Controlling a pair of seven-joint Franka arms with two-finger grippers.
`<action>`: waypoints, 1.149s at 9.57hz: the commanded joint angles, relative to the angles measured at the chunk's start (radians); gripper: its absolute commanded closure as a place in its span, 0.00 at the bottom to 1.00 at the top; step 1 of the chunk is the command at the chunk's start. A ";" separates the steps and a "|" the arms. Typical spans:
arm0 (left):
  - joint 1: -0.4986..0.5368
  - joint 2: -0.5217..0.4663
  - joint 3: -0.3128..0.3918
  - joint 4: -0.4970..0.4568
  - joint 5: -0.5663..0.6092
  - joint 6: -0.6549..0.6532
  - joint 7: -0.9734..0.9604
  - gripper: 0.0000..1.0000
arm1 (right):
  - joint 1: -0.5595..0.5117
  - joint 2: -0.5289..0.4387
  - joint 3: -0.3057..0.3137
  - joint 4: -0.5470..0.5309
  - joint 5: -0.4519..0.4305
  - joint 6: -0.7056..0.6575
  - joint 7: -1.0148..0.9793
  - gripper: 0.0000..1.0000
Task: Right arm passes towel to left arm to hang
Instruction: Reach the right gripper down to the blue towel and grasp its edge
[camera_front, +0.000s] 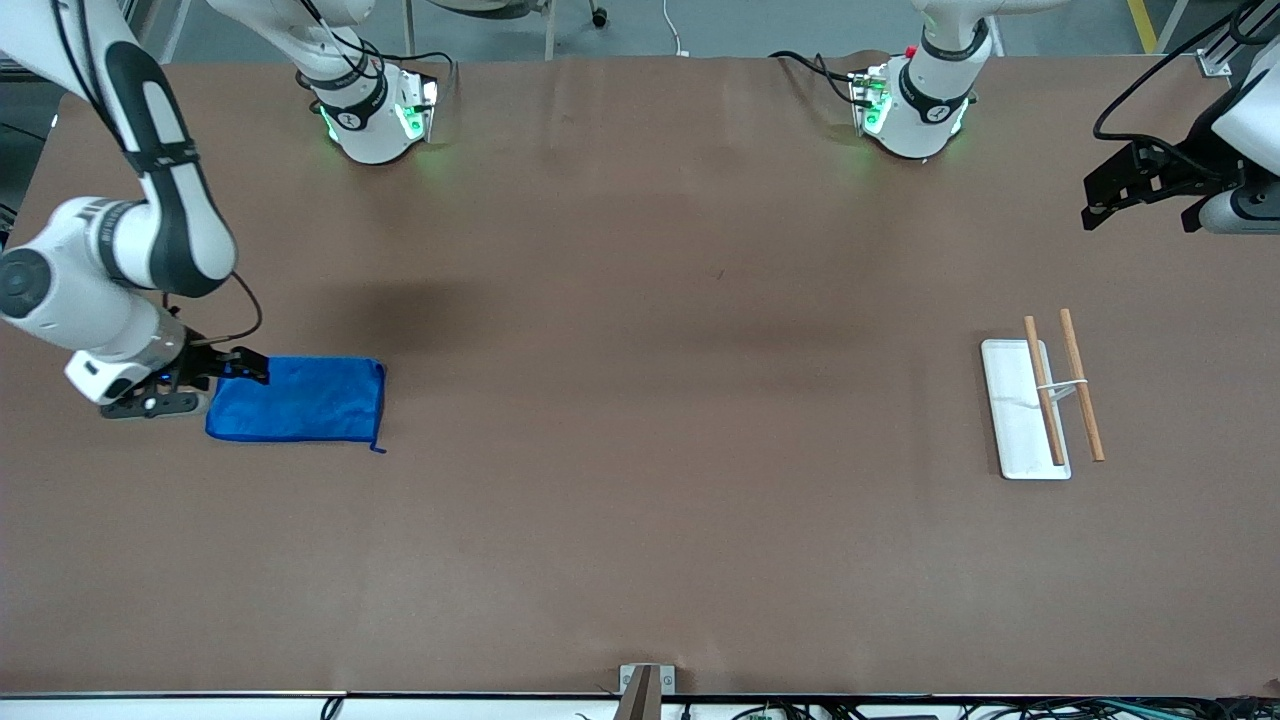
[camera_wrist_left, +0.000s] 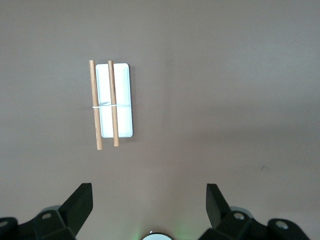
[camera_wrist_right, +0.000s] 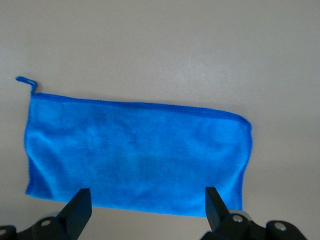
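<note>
Two grippers show spread jaws, holding nothing. The towel (camera_front: 297, 399) lies flat on the brown tabletop (camera_front: 640, 400) toward the right arm's end, loop (camera_wrist_right: 26, 82) at one corner. The right gripper (camera_front: 222, 372) sits low at the towel's short edge. The left gripper (camera_front: 1140, 190) hangs well apart from the towel, near a white tray (camera_front: 1012, 400) crossed by two wooden rods (camera_front: 1062, 385).

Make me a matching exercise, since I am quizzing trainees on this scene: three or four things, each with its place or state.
Things:
1. towel
2. white tray
3. right gripper
4. left gripper

Places or states:
A. under a wooden rod
B. up in the air, open
C. flat on the table, loop at one corner
D. open at the towel's edge

Pairs: 1-C, 2-A, 3-D, 4-B
</note>
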 joint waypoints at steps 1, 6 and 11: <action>-0.006 0.005 0.003 -0.017 0.017 -0.014 0.013 0.00 | 0.004 0.082 0.000 -0.034 -0.009 0.124 -0.024 0.00; -0.008 0.003 0.003 -0.017 0.017 -0.014 0.015 0.00 | 0.006 0.154 0.001 -0.066 -0.009 0.235 -0.028 0.10; -0.005 0.005 0.003 -0.017 0.017 -0.014 0.016 0.00 | 0.004 0.174 0.003 -0.061 -0.009 0.235 -0.024 0.57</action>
